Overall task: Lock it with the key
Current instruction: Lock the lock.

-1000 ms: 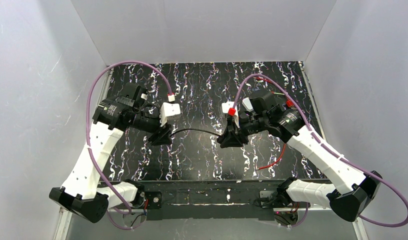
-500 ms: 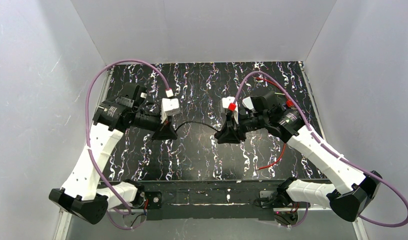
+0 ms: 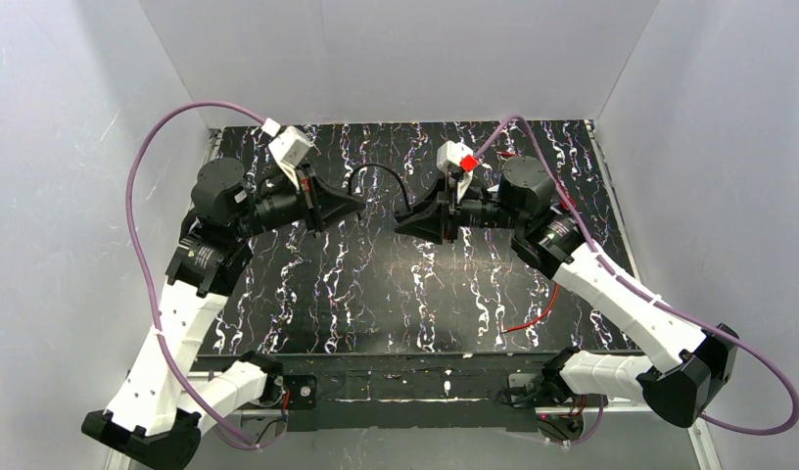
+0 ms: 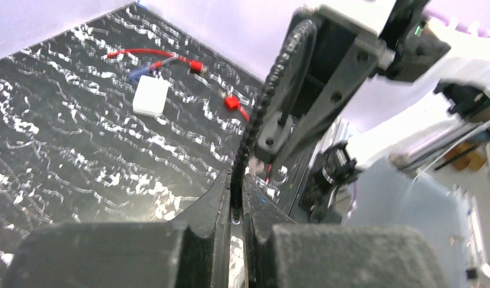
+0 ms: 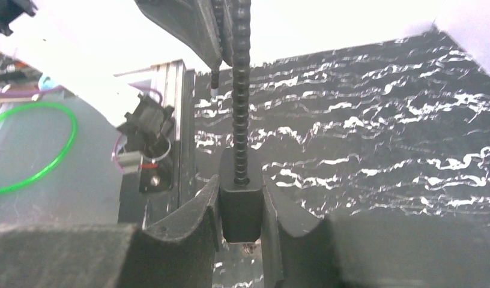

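Note:
A black ribbed cable point(image 3: 378, 169) arcs between my two grippers, held above the table. My left gripper point(image 3: 359, 204) is shut on the cable's free end point(image 4: 238, 198), which runs down between its jaws. My right gripper point(image 3: 398, 222) is shut on the black block-shaped lock body point(image 5: 241, 207), and the cable point(image 5: 240, 90) comes out of its top. The grippers face each other, close together. In the right wrist view the left gripper's fingers point(image 5: 188, 24) show at the top. A small metallic bit shows under the lock body; I cannot tell if it is the key.
A white block point(image 4: 151, 96) and red wires point(image 4: 170, 57) lie on the black marbled table point(image 3: 376, 294) at the far right. Another red wire point(image 3: 533, 313) lies near the front right. White walls enclose the table. A green loop point(image 5: 32, 108) lies beyond the table edge.
Both arms have lifted and swung toward the back, their grippers turned to face each other. The cable has gone from nearly flat to a raised arc.

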You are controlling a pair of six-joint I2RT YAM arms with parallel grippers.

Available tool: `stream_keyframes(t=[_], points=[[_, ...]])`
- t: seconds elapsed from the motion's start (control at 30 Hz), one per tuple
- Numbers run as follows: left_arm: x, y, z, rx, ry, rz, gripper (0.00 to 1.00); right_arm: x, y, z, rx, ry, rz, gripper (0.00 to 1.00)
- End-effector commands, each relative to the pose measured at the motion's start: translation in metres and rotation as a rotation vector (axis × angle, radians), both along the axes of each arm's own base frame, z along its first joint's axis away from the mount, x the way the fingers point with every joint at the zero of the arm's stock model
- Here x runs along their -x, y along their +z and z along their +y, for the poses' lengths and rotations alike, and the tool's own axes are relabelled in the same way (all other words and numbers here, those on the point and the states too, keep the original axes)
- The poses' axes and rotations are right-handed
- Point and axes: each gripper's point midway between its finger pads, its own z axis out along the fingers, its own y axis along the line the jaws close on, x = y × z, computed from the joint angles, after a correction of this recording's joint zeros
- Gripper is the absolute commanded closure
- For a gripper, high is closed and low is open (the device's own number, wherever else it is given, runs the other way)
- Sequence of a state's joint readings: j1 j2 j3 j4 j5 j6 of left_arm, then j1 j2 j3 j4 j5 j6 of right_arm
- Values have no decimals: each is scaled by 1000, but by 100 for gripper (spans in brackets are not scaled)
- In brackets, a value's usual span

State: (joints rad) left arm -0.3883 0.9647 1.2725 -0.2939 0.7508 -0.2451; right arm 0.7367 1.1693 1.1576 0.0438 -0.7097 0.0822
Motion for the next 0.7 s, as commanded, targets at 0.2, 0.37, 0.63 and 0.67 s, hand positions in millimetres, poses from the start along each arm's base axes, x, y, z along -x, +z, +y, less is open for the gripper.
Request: stream_keyframes(t=[0.2, 0.37, 0.63, 0.67], points=[[-10, 47, -15, 248, 30, 101, 100, 20, 25, 17, -116, 53, -9, 99], [-5, 50, -21, 263, -11, 98, 100, 19, 22, 19, -118, 49, 8, 99], [2, 40, -27, 249, -49, 118, 100, 15, 17, 21, -125, 31, 37, 99], [3, 39, -28, 247, -53, 119, 100, 14, 17, 22, -125, 31, 40, 99]])
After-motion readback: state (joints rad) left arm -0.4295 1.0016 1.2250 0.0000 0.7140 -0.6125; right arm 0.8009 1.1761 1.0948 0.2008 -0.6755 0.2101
